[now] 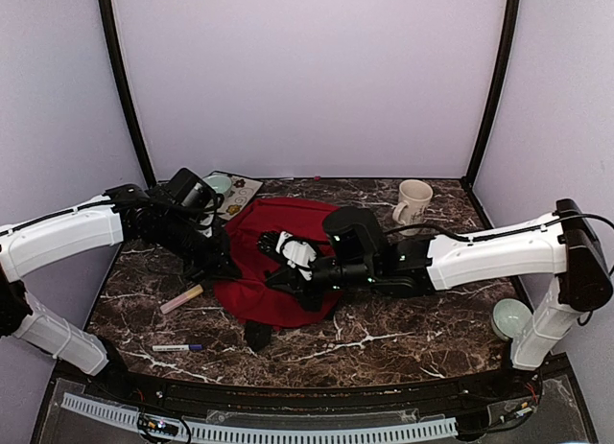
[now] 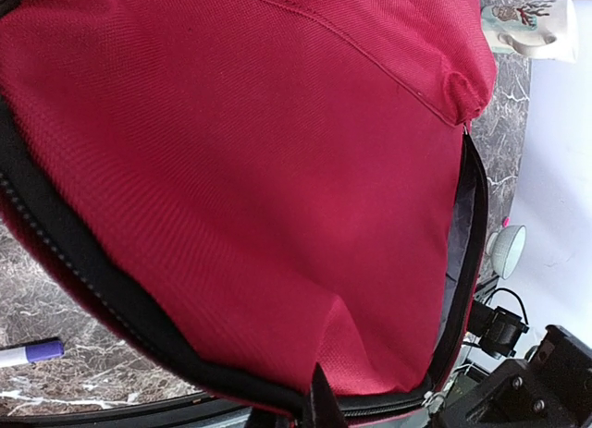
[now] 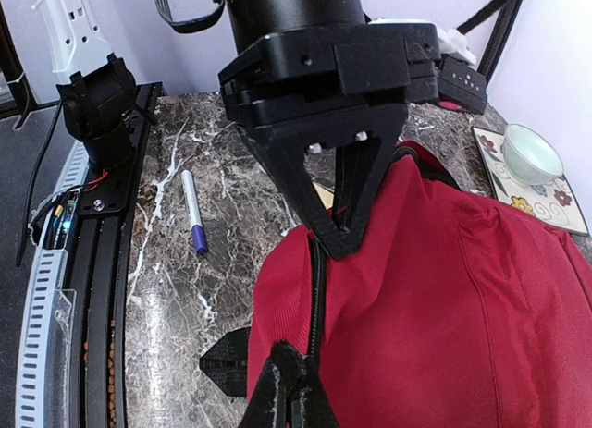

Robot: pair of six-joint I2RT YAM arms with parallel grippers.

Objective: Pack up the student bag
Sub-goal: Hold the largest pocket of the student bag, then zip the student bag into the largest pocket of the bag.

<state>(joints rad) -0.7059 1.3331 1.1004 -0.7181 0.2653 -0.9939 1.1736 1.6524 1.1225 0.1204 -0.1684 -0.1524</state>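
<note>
The student bag (image 1: 278,300) is a red fabric backpack lying flat in the middle of the table. It fills the left wrist view (image 2: 277,169), where its dark zipper rim and grey lining show along the open edge. My left gripper (image 1: 227,267) is shut, pinching the bag's left zipper edge (image 2: 319,402). My right gripper (image 1: 285,279) lies over the bag's near side and is shut on the zipper edge too (image 3: 294,380). In the right wrist view the left gripper's fingers (image 3: 344,229) pinch the same rim just beyond mine.
A blue-capped pen (image 1: 177,348) and a pale marker (image 1: 182,298) lie left of the bag. A black strap (image 1: 257,334) sticks out at the front. A mug (image 1: 413,202) stands at the back right. A patterned tray (image 1: 242,193) with a green cup sits at the back left.
</note>
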